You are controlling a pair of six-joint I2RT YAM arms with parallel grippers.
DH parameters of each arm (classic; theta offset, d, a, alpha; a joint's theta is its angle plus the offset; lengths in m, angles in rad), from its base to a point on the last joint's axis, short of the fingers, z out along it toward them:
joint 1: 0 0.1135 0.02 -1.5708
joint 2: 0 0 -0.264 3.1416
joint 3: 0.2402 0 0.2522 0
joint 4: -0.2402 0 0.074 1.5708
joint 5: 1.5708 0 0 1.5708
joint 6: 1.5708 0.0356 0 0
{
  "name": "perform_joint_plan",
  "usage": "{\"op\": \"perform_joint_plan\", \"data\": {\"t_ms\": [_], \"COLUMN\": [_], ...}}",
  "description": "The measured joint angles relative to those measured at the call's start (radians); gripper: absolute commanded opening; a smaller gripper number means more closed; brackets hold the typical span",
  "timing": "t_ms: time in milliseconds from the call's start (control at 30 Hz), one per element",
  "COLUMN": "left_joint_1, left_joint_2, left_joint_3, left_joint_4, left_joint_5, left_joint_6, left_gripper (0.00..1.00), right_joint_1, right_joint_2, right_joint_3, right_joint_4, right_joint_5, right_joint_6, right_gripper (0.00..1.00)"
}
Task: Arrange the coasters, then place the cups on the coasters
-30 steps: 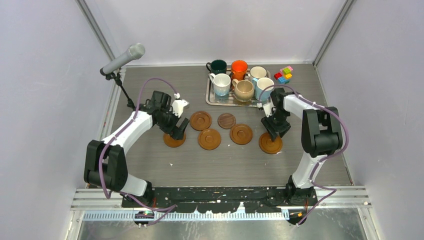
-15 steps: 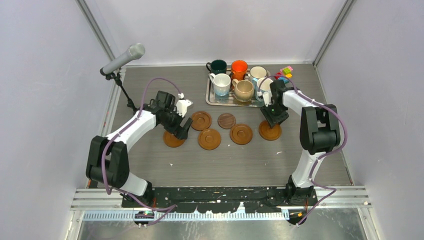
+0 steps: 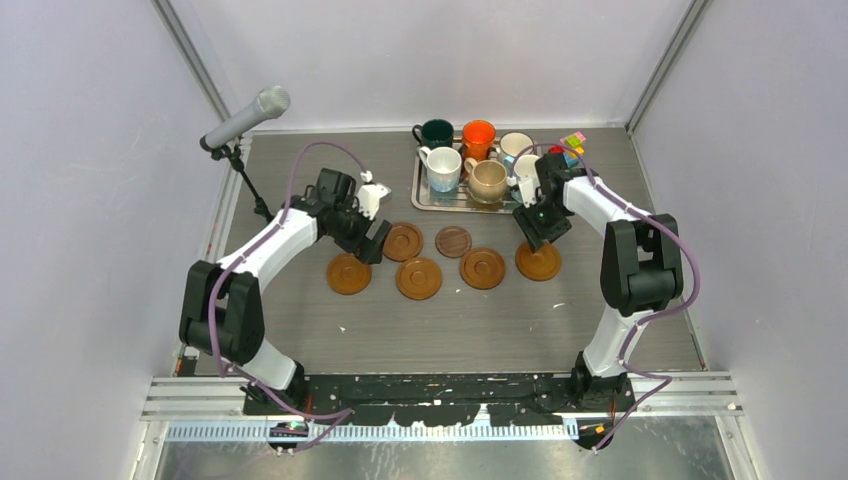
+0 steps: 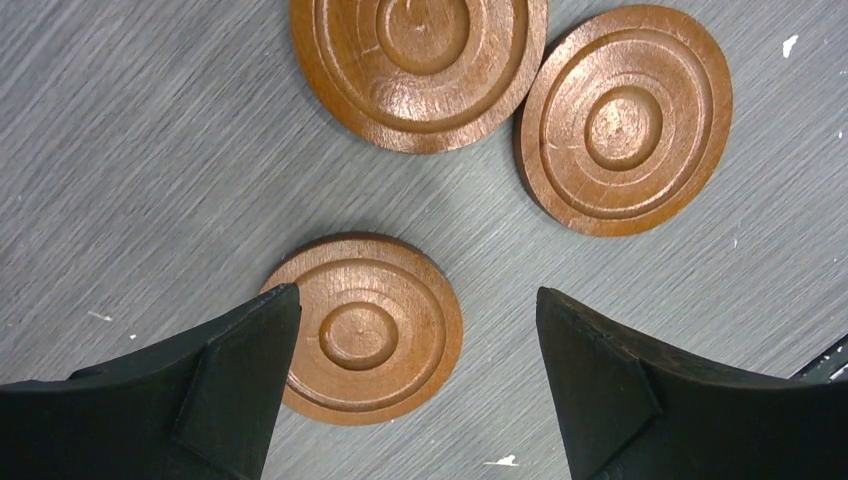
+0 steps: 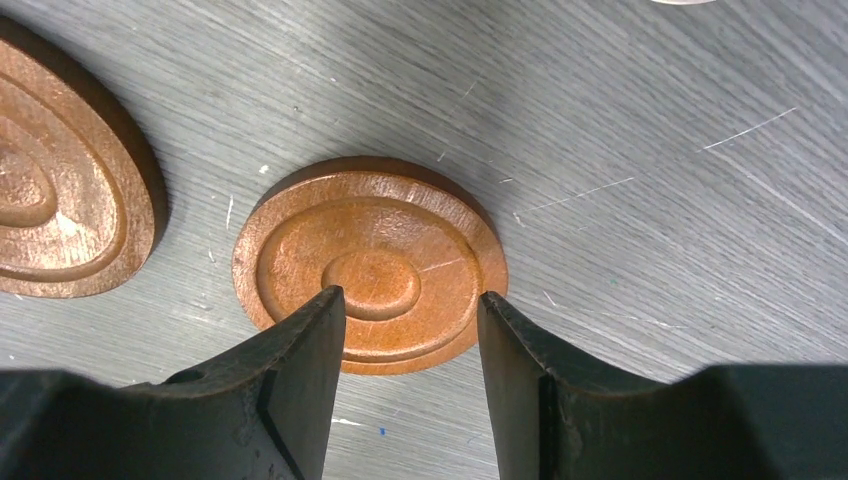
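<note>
Noted left gripper (image 4: 415,300) spread wide, empty, above ringed brown coaster (image 4: 365,328) at lower centre of its wrist view. Found right gripper (image 5: 410,297) half open, gripping nothing, over orange-brown coaster (image 5: 370,262) mid-frame; contact not discernible. Saw cups (image 3: 489,178) on tray (image 3: 445,203), upper centre, top view.

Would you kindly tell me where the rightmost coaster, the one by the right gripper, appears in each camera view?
Top external: the rightmost coaster lies right of centre, ending the coaster row.
Left wrist: not in it.
Right wrist: mid-picture.
Shared landmark: the neighbouring coaster, directly left of it in the top view and cut by the left edge in the right wrist view.
</note>
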Motion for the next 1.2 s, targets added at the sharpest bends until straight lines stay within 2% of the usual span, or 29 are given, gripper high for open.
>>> {"op": "perform_joint_plan", "data": {"t_ms": [333, 733, 967, 1200], "left_joint_1": [-0.071, -0.09, -0.092, -0.101], "left_joint_2": [0.146, 0.442, 0.512, 0.474], "left_joint_3": [0.083, 0.351, 0.39, 0.343], "left_joint_4": [0.06, 0.094, 0.081, 0.09], "left_joint_5": [-0.078, -0.156, -0.177, -0.231], "left_joint_6": [-0.043, -0.104, -0.098, -0.036], "left_gripper": [0.84, 0.73, 0.56, 0.39], "right_joint_1": [0.016, 0.063, 0.063, 0.063], "right_joint_2": [-0.018, -0.094, -0.095, -0.096], "right_joint_3": [0.002, 0.002, 0.001, -0.006], "right_joint_4": [-0.022, -0.026, -0.026, -0.025], "right_joint_5": [-0.069, -0.134, -0.133, -0.13], "right_joint_6": [0.024, 0.09, 0.097, 0.097], "right_gripper": [0.59, 0.59, 0.59, 0.59]}}
